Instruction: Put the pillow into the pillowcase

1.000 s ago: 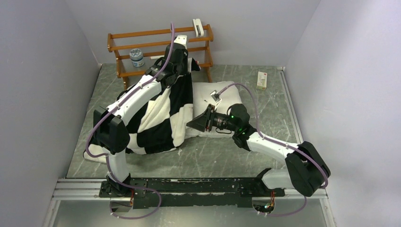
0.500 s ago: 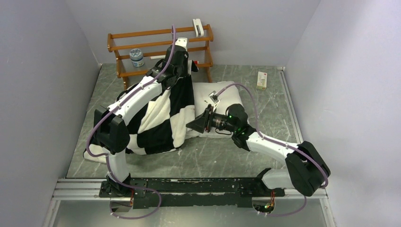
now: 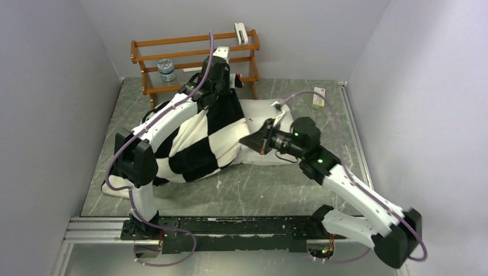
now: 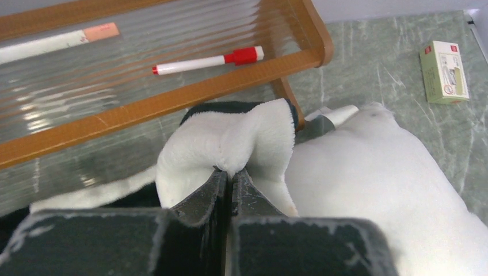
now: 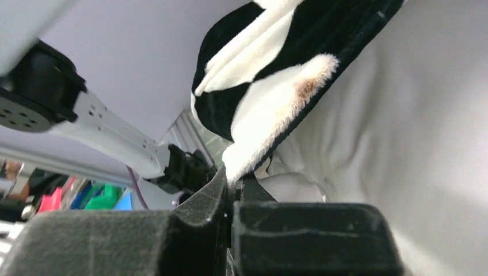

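In the centre of the top view, the checkered pillowcase (image 3: 195,141) lies over the left end of the white pillow (image 3: 258,110) on the surface (image 3: 259,184), its edge pinched by the closed left tool (image 4: 230,172) at upper centre and by the closed right tool (image 5: 233,179) on the right.

Nothing here can be read. The box (image 4: 444,72) has a red patch at one end and fine print on its pale green face, all too small to make out. The jar (image 3: 167,70) on the rack (image 3: 172,42) wears a blue-and-white patterned band with no legible letters. The tag (image 4: 339,113) at the corner of the pillow (image 4: 374,167) shows no legible print
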### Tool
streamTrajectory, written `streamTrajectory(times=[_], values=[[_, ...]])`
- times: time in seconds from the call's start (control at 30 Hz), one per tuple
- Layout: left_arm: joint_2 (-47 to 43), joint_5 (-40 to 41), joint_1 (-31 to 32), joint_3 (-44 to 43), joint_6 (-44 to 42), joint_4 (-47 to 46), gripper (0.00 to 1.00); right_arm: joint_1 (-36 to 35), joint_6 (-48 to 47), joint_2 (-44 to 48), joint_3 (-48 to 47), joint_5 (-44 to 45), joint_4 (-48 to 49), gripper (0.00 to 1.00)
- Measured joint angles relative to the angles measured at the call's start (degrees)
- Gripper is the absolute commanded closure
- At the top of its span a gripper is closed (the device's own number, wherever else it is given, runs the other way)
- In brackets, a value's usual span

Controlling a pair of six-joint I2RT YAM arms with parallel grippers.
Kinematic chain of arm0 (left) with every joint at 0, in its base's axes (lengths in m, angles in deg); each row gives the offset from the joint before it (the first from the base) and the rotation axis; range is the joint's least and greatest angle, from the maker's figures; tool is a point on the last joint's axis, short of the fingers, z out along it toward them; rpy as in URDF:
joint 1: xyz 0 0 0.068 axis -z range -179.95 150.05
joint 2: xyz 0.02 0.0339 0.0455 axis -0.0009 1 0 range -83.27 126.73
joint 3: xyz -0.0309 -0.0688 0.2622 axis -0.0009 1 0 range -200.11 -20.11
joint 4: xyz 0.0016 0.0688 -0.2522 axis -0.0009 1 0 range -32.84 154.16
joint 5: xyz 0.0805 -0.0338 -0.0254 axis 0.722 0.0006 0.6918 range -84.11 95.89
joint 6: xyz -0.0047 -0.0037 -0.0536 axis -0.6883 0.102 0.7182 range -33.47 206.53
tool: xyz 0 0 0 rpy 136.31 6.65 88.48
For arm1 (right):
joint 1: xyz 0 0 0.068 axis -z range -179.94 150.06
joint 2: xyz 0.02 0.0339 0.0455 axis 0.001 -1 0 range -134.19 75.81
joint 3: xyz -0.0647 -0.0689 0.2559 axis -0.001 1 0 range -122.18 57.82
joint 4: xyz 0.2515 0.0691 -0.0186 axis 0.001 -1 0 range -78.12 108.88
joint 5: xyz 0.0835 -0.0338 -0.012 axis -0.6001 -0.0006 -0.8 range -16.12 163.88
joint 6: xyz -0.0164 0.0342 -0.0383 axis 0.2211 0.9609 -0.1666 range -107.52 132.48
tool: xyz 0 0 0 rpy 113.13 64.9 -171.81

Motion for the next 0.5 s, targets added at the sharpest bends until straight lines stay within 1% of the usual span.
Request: streamTrajectory(times=[0.07,0.1,0.13,0.2,0.27,0.37,0.43,0.5], values=[[-0.02,-0.96,0.09,0.7,0.26,-0.72,0.95,-0.04,0.04,5.95,-2.84,5.01,-8.52,1.0],[-0.02,-1.51,0.2,1.07,0.44,-1.03,0.95,-0.07,0.07,7.87,-3.17,6.97,-11.3,1.0],[-0.02,-2.08,0.42,1.6,0.66,-1.44,0.95,-0.02,0.11,9.79,-2.93,9.81,-14.71,1.0],[-0.04,-2.97,0.66,2.47,0.68,-2.32,0.95,0.07,0.42,11.23,-0.61,13.33,-18.47,1.0],[-0.24,-4.37,0.61,3.85,1.05,-3.37,0.95,0.04,1.18,10.73,4.59,15.58,-20.15,1.0],[-0.48,-8.39,0.55,5.2,2.36,-3.63,0.95,0.04,2.78,6.8,11.82,16.87,-20.92,1.0],[-0.74,-12.5,0.83,5.95,3.52,-3.48,0.95,0.04,3.37,5.05,13.44,17.51,-21.49,1.0],[-1.01,-15.41,0.98,6.38,4.39,-3.85,0.95,0.02,3.54,4.76,12.66,18.36,-21.97,0.99]])
